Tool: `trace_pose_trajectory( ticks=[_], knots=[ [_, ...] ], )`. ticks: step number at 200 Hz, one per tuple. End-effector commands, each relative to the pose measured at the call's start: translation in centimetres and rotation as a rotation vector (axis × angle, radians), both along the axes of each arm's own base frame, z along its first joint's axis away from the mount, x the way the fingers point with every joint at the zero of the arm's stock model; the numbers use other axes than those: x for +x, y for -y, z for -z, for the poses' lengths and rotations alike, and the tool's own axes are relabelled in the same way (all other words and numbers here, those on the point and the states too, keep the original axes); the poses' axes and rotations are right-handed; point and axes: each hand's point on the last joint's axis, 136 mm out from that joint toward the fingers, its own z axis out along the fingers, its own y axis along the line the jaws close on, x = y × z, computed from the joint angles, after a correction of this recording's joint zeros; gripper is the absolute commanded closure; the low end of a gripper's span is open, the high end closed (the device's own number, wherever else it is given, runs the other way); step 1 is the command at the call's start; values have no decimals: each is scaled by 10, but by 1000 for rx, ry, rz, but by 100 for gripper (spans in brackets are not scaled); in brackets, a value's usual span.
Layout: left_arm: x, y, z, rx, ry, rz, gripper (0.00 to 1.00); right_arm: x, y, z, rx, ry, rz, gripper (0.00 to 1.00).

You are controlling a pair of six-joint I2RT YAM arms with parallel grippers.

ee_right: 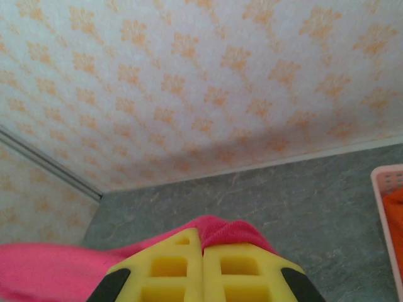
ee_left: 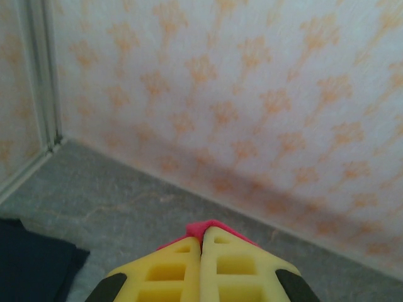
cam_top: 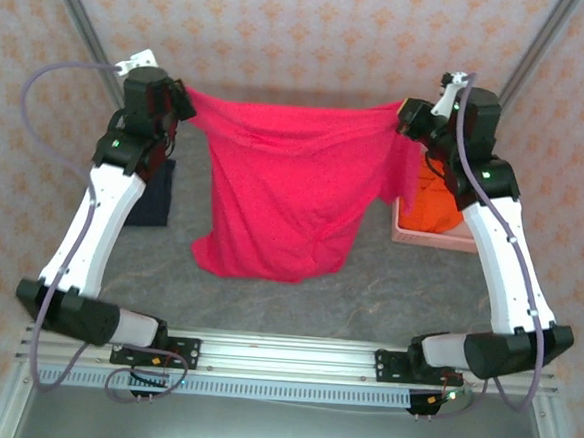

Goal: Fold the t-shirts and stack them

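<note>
The left gripper (cam_top: 183, 104) and right gripper (cam_top: 408, 115), both closed tight on the crimson-pink t-shirt (cam_top: 284, 188), hold it spread above the table (cam_top: 367, 294). Next, it probably needs lowering flat for folding.

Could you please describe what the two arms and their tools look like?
The left arm and right arm have white tapered links between black joint housings, each showing a small green light. A pale lavender cable loops beside each arm. The left tool and right tool have yellow fingers with rectangular cut-outs and black bases.
</note>
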Motion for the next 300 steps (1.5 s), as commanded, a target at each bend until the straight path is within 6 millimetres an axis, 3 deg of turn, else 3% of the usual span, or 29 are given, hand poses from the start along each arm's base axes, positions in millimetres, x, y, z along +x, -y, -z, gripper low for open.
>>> trace_pose_trajectory(
  ticks=[1, 32, 52, 54, 60, 71, 87, 103, 112, 140, 180, 207, 230, 248, 259, 265, 270, 281, 287, 300],
  knots=[
    [22, 2, -35, -29, 64, 24, 100, -16, -7, -71, 44, 198, -66, 100],
    [63, 13, -75, -41, 115, 64, 100, -35, -3, -113, 39, 290, -69, 100],
    [75, 16, -105, -49, 161, 84, 100, -57, -1, -131, 52, 349, -83, 100],
    [73, 16, -112, -50, 174, 86, 100, -59, -1, -132, 53, 353, -84, 100],
    [84, 17, -105, -51, 158, 89, 100, -63, 0, -131, 58, 354, -86, 100],
    [91, 18, -111, -63, 183, 99, 100, -73, -4, -127, 58, 347, -115, 100],
    [102, 15, -104, -92, 181, 105, 100, -85, -22, -107, 19, 295, -212, 100],
    [115, 13, -79, -105, 125, 102, 100, -92, -55, -67, -50, 214, -337, 100],
    [124, 16, -61, -117, 90, 109, 100, -106, -70, -56, -58, 208, -408, 100],
    [156, 31, 0, -183, 7, 163, 100, -111, -128, 12, -65, 89, -588, 100],
    [184, 31, 116, -153, -235, 144, 100, -103, -196, 98, -26, -80, -708, 100],
    [194, 27, 181, -154, -353, 118, 100, -102, -251, 153, -22, -202, -813, 100],
    [204, 19, 214, -157, -387, 84, 100, -98, -296, 191, -7, -283, -884, 100],
    [210, 3, 224, -166, -389, 39, 98, -92, -330, 214, 3, -342, -926, 100],
    [212, -5, 223, -169, -383, 22, 87, -86, -346, 225, -3, -362, -934, 100],
    [212, -10, 220, -175, -379, 14, 71, -82, -355, 227, -9, -364, -940, 100],
    [211, -12, 217, -177, -379, 14, 54, -78, -360, 230, -12, -367, -938, 89],
    [205, -15, 210, -172, -389, 12, 20, -67, -363, 232, -19, -364, -900, 45],
    [200, -17, 205, -161, -396, 9, 3, -60, -361, 233, -34, -360, -873, 27],
    [185, -23, 193, -127, -410, -14, 0, -47, -348, 233, -63, -349, -809, 6]
  ],
)
